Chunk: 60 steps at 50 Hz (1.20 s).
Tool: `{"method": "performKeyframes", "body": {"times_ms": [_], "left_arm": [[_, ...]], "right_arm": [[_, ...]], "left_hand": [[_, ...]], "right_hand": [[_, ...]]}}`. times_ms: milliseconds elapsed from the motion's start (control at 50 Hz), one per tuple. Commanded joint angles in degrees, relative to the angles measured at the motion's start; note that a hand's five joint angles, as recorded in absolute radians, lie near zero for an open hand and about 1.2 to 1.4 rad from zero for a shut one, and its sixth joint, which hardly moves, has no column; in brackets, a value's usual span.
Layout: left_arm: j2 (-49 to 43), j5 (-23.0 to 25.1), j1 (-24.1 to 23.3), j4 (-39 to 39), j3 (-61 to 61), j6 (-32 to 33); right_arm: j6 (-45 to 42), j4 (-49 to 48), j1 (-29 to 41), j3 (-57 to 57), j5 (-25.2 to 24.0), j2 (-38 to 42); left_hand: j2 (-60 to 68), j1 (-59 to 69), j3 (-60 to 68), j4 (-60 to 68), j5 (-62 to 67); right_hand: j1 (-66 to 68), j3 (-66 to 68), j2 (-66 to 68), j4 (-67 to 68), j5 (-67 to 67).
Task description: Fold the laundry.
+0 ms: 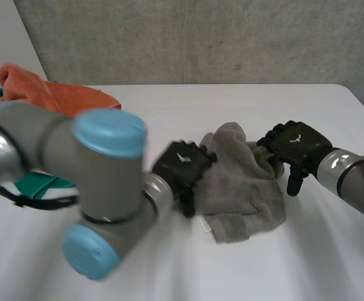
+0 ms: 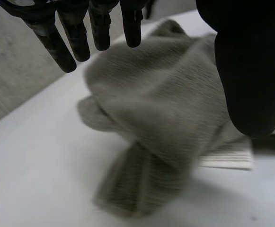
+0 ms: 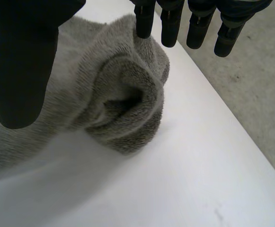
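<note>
**Grey towel bunched mid-desk, a hand at each side**

I see the towel (image 1: 244, 185) lying crumpled in a loose heap about the middle of the white desk (image 1: 232, 269). A white label (image 2: 227, 158) pokes out from under its near edge, on the left hand's side.

The left hand (image 1: 182, 164) sits at the towel's left edge. In its wrist view its fingers (image 2: 66, 49) are straight and spread above the cloth, well apart from the thumb (image 2: 251, 71), and they clamp nothing. I cannot tell whether they touch the towel.

The right hand (image 1: 296, 144) is at the towel's right edge, beside a rolled fold. Its fingers (image 3: 144, 21) are straight and apart too. One fingertip rests against the top of that fold, and the thumb (image 3: 23, 61) stands clear of it, so nothing is pinched.

Farther out, an orange cloth (image 1: 50, 93) lies at the desk's far left corner, and something green (image 1: 37, 185) shows beneath the left arm (image 1: 100, 182)
</note>
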Motion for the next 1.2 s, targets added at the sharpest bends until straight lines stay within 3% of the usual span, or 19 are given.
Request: {"method": "performKeyframes", "body": {"times_ms": [20, 140, 200, 220, 240, 260, 380, 520, 600, 700, 920, 940, 980, 1000, 1020, 1060, 1080, 1100, 1200], "left_arm": [[-9.9, -8.2, -5.5, -1.5, 9.7, 0.0], [-15.7, -8.4, -8.1, -5.6, 16.9, 1.5], [-18.8, -9.7, -8.4, -6.4, 20.5, 2.7], [-19.2, -10.4, -8.3, -6.5, 21.1, 2.8], [-19.7, -11.9, -8.0, -6.5, 22.4, 2.9], [-19.7, -12.8, -7.9, -6.6, 22.9, 2.9], [-13.2, -17.8, -6.5, -5.9, 22.4, 2.0], [2.8, -12.2, -0.1, -3.8, 15.4, 1.8], [9.6, -8.8, 6.2, -3.0, 12.7, 1.8], [7.3, -5.9, 12.6, -3.3, 13.7, 2.3], [-13.6, -7.1, 18.4, -8.9, 24.9, 2.2], [-16.6, -7.2, 19.1, -9.3, 27.5, 2.3], [-18.9, -7.3, 19.7, -9.7, 30.5, 2.0], [-19.6, -7.2, 19.9, -10.0, 31.8, 1.9], [-20.1, -7.0, 20.5, -10.5, 34.0, 1.5], [-19.6, -7.3, 20.7, -10.6, 35.4, 0.8], [-18.9, -7.3, 20.9, -10.6, 35.6, 0.3], [-16.7, -7.5, 21.1, -10.7, 35.3, -0.7], [-7.1, -7.8, 21.3, -10.9, 27.3, -3.6]], "right_arm": [[-5.7, -0.6, -1.3, -7.4, -4.3, 9.7], [-6.1, -4.8, -1.0, -10.3, -5.0, 15.2], [-4.7, -9.4, -0.4, -10.8, -5.1, 17.4], [-4.2, -10.5, -0.3, -10.8, -5.0, 17.8], [-3.0, -12.2, -0.1, -10.8, -4.7, 18.0], [-2.4, -12.8, -0.1, -10.8, -4.4, 17.9], [3.5, -12.3, -0.8, -6.9, -2.4, 12.6], [9.3, -4.1, -4.0, -3.9, -4.1, -2.7], [10.0, 3.2, -5.6, -6.1, -9.4, -8.7], [10.4, 6.5, -4.2, -10.7, -13.7, -5.9], [0.3, 2.8, 4.8, -19.4, -8.2, 13.5], [-1.6, 0.4, 6.1, -21.2, -7.4, 16.5], [-3.1, -2.8, 7.1, -22.5, -6.4, 19.2], [-3.5, -4.6, 7.4, -23.0, -5.9, 20.3], [-3.5, -8.2, 8.0, -23.3, -4.8, 21.9], [-2.5, -11.5, 8.4, -23.0, -2.8, 21.9], [-1.5, -13.0, 8.7, -22.5, -1.5, 21.6], [1.2, -15.3, 9.0, -21.1, 1.8, 20.7], [13.4, -15.4, 9.3, -14.7, 12.5, 12.5]], "left_hand": [[3.6, 3.3, 3.3, 3.9, 2.2], [9.2, 8.8, 8.8, 9.4, 7.7], [29.3, 29.0, 28.9, 29.6, 27.8], [38.9, 38.5, 38.5, 39.1, 37.4], [61.1, 60.8, 60.8, 61.4, 59.6], [68.3, 68.0, 68.0, 68.6, 66.8], [68.4, 68.1, 68.0, 68.6, 66.9], [68.4, 68.1, 68.0, 68.6, 66.9], [68.4, 68.1, 68.0, 68.6, 66.9], [68.4, 68.1, 68.0, 68.6, 66.9], [68.4, 68.1, 68.0, 68.6, 66.9], [67.1, 66.7, 66.7, 67.3, 65.6], [45.8, 45.5, 45.4, 46.1, 44.3], [33.4, 33.0, 33.0, 33.6, 31.9], [12.1, 11.8, 11.7, 12.4, 10.6], [-0.7, -1.0, -1.0, -0.4, -2.1], [-1.6, -1.9, -2.0, -1.4, -3.1], [-1.6, -1.9, -2.0, -1.4, -3.1], [-1.6, -1.9, -2.0, -1.4, -3.1]], "right_hand": [[-3.2, -1.9, -2.6, -2.1, -2.5], [5.0, 6.3, 5.6, 6.1, 5.7], [19.1, 20.4, 19.7, 20.2, 19.8], [27.3, 28.6, 27.9, 28.4, 28.0], [52.7, 54.0, 53.3, 53.8, 53.4], [66.6, 67.9, 67.2, 67.8, 67.3], [66.8, 68.1, 67.4, 67.9, 67.5], [66.8, 68.1, 67.4, 67.9, 67.5], [66.8, 68.1, 67.4, 67.9, 67.5], [66.8, 68.1, 67.4, 67.9, 67.5], [66.8, 68.1, 67.4, 67.9, 67.5], [66.8, 68.1, 67.4, 67.9, 67.5], [63.6, 64.9, 64.2, 64.7, 64.3], [54.4, 55.7, 55.0, 55.5, 55.1], [30.8, 32.1, 31.4, 32.0, 31.5], [8.8, 10.1, 9.4, 10.0, 9.5], [-1.4, -0.2, -0.9, -0.3, -0.7], [-3.2, -1.9, -2.6, -2.1, -2.5], [-3.2, -1.9, -2.6, -2.1, -2.5]]}}
